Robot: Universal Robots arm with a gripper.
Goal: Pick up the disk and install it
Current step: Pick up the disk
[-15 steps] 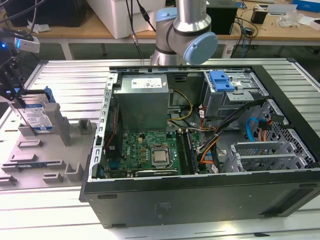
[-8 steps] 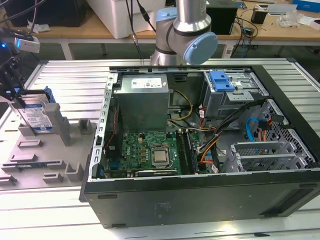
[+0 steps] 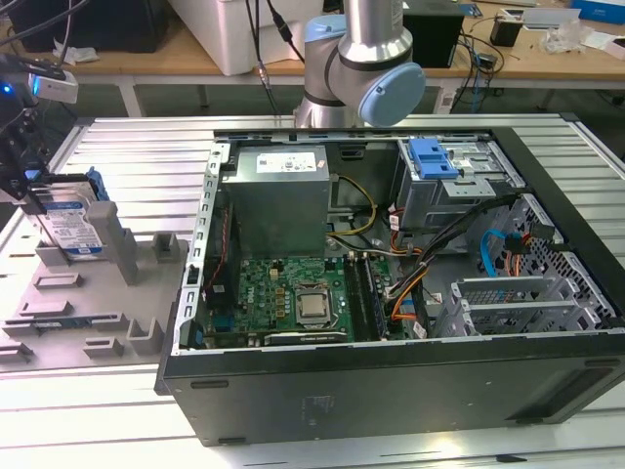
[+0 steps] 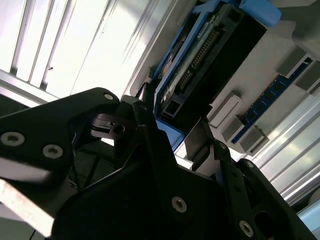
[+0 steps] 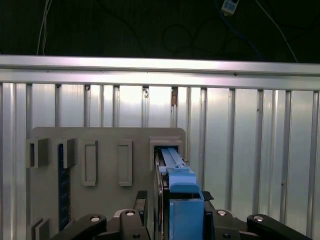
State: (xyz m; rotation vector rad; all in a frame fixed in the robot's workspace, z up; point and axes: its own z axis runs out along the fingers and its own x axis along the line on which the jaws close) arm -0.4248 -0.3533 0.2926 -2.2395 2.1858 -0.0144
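The disk (image 3: 74, 231) is standing on edge in the grey rack (image 3: 98, 293) at the exterior view's left, which is leaving its narrow top free for a grasp. The tool (image 5: 174, 197) is straddling it, jaws spread to either side and apparently not clamping.

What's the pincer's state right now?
Pincer: straddles the disk standing in the grey stand; part open.

Open computer case (image 3: 391, 401) (motherboard (image 3: 283, 293) exposed) beside grey fixture plate (image 3: 98, 293).
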